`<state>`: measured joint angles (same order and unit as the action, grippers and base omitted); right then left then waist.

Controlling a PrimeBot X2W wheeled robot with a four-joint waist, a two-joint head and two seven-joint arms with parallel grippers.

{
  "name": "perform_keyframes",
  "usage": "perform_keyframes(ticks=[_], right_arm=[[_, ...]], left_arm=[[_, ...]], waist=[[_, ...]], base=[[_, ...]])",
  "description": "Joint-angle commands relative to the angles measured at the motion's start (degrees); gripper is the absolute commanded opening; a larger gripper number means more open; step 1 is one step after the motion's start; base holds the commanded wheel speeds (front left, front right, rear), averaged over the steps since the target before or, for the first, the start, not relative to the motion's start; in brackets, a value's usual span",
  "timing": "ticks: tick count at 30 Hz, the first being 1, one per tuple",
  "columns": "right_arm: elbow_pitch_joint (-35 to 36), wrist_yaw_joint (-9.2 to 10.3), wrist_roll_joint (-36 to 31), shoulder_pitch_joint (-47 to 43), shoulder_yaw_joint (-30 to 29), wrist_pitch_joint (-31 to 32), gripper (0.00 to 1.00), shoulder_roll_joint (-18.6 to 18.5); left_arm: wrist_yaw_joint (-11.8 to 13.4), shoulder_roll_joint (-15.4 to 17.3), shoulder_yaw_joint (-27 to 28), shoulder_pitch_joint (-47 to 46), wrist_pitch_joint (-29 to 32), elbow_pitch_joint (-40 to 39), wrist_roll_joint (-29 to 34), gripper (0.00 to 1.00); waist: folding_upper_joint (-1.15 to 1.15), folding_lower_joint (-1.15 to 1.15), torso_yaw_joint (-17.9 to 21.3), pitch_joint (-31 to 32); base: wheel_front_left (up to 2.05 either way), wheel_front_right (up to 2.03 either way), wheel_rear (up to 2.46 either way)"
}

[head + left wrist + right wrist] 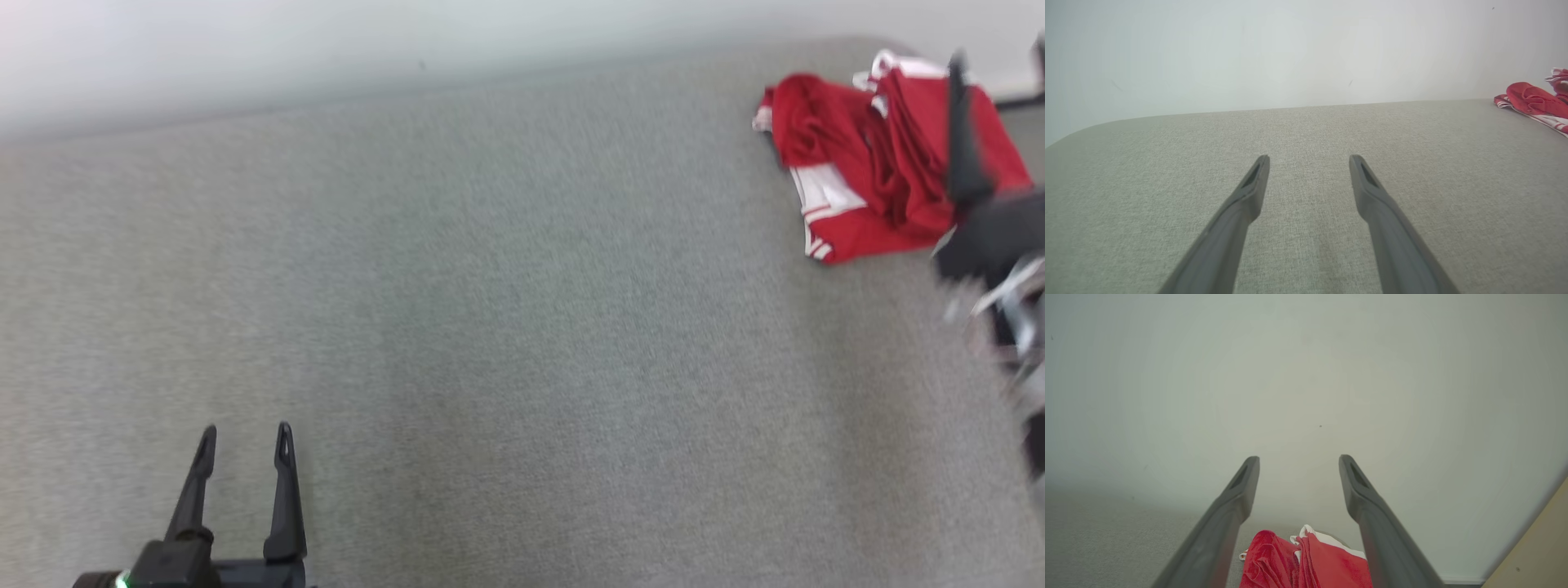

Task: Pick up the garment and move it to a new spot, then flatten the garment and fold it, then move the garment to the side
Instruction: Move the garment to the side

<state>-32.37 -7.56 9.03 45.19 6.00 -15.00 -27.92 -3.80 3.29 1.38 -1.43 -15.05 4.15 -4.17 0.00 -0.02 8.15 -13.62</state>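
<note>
Garment (873, 175) near spread R gripper (1298, 458)

Dark tapered fingers (1248, 196), slotted tips; green wrist light (122, 581).

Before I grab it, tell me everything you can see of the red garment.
The garment is red with white stripes and trim, a soft-looking fabric. It lies crumpled in a loose heap, not flattened, at the far right of the grey cloth surface, near its back edge. The right end effector hangs over it, open, not gripping it. Its type can't be told.
</note>
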Motion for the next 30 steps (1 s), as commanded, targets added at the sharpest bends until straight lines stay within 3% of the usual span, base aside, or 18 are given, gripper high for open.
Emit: perform_keyframes(ticks=[1, 6, 24, 30], right_arm=[[2.12, 0.19, -1.14, -5.15, -1.91, -0.11, 1.0, 2.65], [7.42, 0.2, -2.21, -14.55, -7.34, -0.11, 1.0, 7.64], [15.66, 0.19, -4.31, -36.9, -9.65, -0.12, 1.0, 20.78], [17.8, 0.19, -4.45, -42.35, -9.81, -0.11, 1.0, 23.79]], left_arm=[[-0.02, -0.25, 0.16, 1.48, -0.16, 0.54, -0.62, 1.0], [-0.21, -0.4, 0.03, 2.96, -0.16, 1.83, -0.42, 1.0], [0.97, -0.39, -2.51, 5.27, -0.16, 5.23, -2.28, 1.0], [2.74, -0.4, -2.58, 6.35, -0.16, 6.51, -0.7, 1.0]], waist=[[0.0, 0.02, -2.92, 4.98], [0.0, 0.02, -4.28, 7.05], [0.0, 0.02, -7.59, 11.35], [0.0, 0.02, -8.35, 12.49]], base=[[0.0, 0.0, 0.0], [0.0, 0.0, 0.0], [0.0, 0.0, 0.0], [0.0, 0.0, 0.0]])
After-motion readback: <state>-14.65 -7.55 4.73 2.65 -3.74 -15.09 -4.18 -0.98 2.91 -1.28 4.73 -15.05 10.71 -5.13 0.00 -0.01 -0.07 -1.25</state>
